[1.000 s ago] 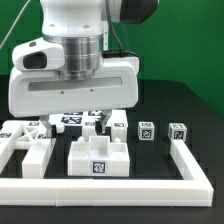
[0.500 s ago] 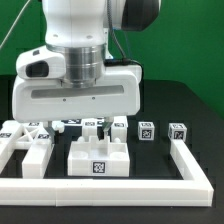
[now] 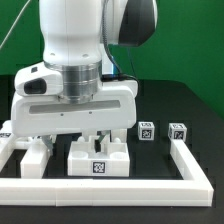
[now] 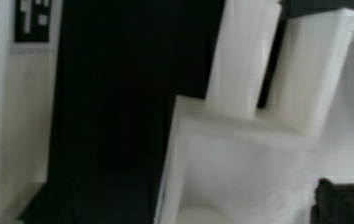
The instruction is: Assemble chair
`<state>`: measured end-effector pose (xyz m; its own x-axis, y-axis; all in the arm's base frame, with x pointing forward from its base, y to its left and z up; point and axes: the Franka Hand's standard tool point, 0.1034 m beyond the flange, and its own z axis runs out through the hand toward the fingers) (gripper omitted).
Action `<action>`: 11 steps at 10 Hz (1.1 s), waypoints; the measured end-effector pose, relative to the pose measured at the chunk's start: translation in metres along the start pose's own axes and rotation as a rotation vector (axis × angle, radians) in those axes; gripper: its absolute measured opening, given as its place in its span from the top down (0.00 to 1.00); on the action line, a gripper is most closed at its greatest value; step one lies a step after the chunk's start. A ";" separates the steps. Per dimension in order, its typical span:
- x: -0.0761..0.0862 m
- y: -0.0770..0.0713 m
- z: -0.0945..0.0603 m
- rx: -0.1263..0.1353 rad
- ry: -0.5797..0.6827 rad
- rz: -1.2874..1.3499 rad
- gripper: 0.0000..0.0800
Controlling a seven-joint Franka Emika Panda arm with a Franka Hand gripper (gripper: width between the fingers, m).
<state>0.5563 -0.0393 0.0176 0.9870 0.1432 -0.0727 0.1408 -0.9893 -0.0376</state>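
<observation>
White chair (image 3: 98, 160) is sitting just behind the rail (image 3: 120, 186) edge; end effector (image 3: 88, 138) is lowered close to the table, jaws apart

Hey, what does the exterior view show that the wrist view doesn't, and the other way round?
Only the exterior view shows the robot arm hanging low over the parts, a tagged block in front, two small tagged cubes on the exterior view's right, and the white rail bordering them. Only the wrist view shows a blurred close-up of a white part with a dark slot, plus a tag cut off at the frame edge. Both show white chair parts on the black table.
</observation>
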 end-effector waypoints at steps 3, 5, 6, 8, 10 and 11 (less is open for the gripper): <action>0.000 0.000 0.000 0.000 0.000 0.000 0.71; 0.000 0.000 0.000 0.000 0.000 0.000 0.96; 0.000 0.000 0.000 0.000 0.000 0.000 0.96; 0.000 0.000 0.000 0.000 0.000 0.000 0.96; 0.000 0.000 0.000 0.000 0.000 0.000 0.96; 0.000 0.000 0.000 0.000 0.000 0.000 0.96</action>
<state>0.5562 -0.0392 0.0175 0.9870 0.1434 -0.0729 0.1409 -0.9893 -0.0378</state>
